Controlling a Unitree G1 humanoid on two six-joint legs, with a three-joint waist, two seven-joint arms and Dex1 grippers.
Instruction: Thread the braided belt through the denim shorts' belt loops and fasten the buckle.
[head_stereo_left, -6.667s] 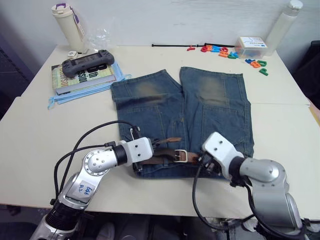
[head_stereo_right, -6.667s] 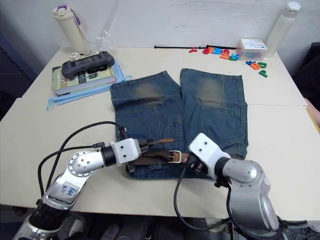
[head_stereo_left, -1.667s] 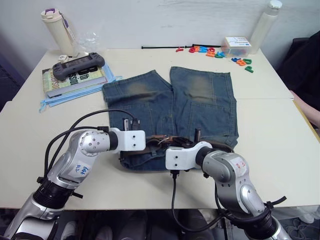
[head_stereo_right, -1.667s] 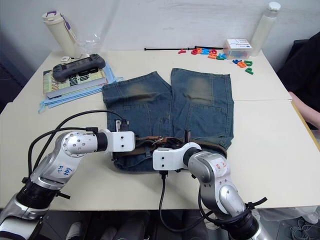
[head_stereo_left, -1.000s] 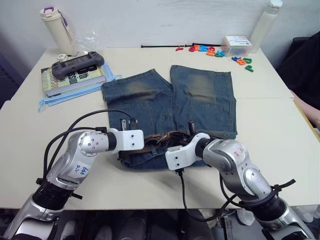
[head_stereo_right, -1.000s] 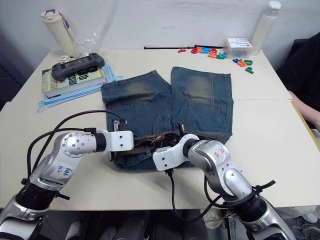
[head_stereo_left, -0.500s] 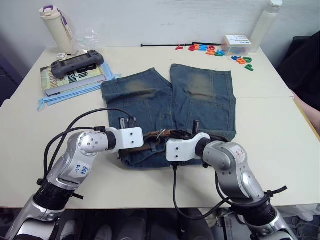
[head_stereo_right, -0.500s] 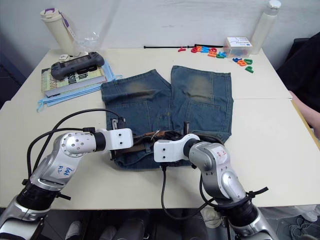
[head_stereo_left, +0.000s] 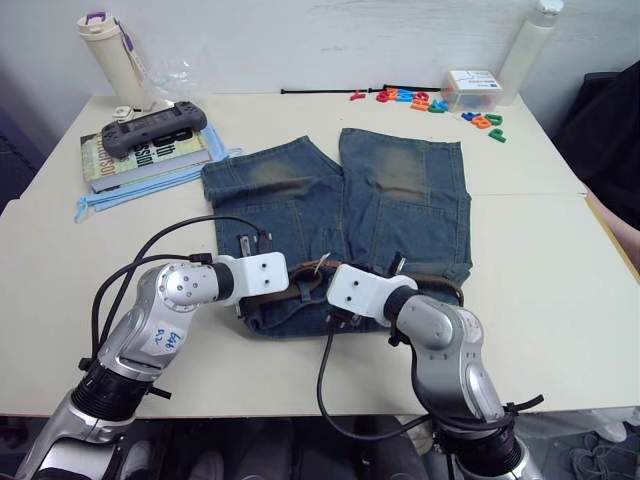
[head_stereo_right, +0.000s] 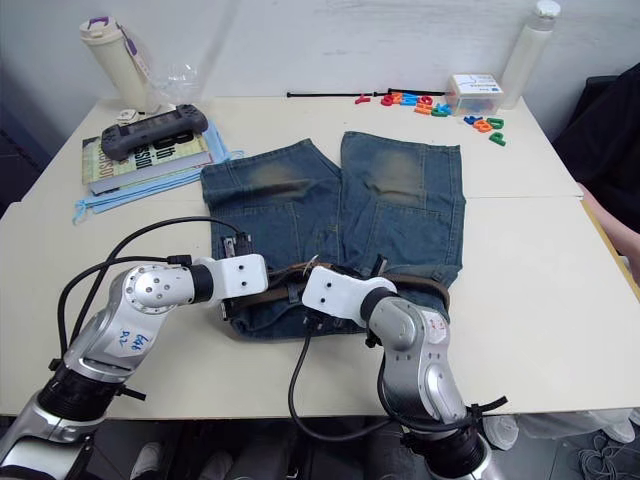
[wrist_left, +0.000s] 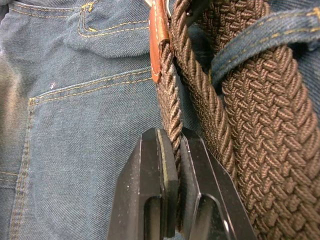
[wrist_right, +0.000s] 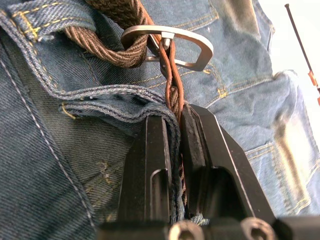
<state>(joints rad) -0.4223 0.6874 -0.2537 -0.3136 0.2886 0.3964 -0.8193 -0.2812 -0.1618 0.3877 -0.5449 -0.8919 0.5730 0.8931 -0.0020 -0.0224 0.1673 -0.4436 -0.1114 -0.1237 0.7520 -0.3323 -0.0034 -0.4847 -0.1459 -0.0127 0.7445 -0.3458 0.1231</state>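
Observation:
The denim shorts (head_stereo_left: 400, 200) lie flat mid-table, waistband toward me. The braided belt (wrist_left: 260, 130) runs along the waistband under a belt loop (wrist_left: 260, 35). My left gripper (wrist_left: 172, 142) is shut on a narrow run of the belt just below its brown leather tab; in the head views it sits at the waistband's left part (head_stereo_left: 292, 290). My right gripper (wrist_right: 174, 112) is shut on the belt's leather end, with a fold of waistband denim beside it, right below the silver buckle (wrist_right: 170, 45). The buckle (head_stereo_left: 322, 265) stands tilted up between the two grippers.
A book with a game controller (head_stereo_left: 152, 128) lies on a light-blue cloth at the back left, with a white bottle (head_stereo_left: 105, 50) behind it. Along the back edge are a thin black cord (head_stereo_left: 320, 91), coloured letters (head_stereo_left: 420, 100), a small box (head_stereo_left: 472, 85) and a tall bottle (head_stereo_left: 530, 45).
My right arm has swung round, its wrist now angled in from the right toward the buckle. The buckle stands a little higher. The left gripper has kept its hold in place.

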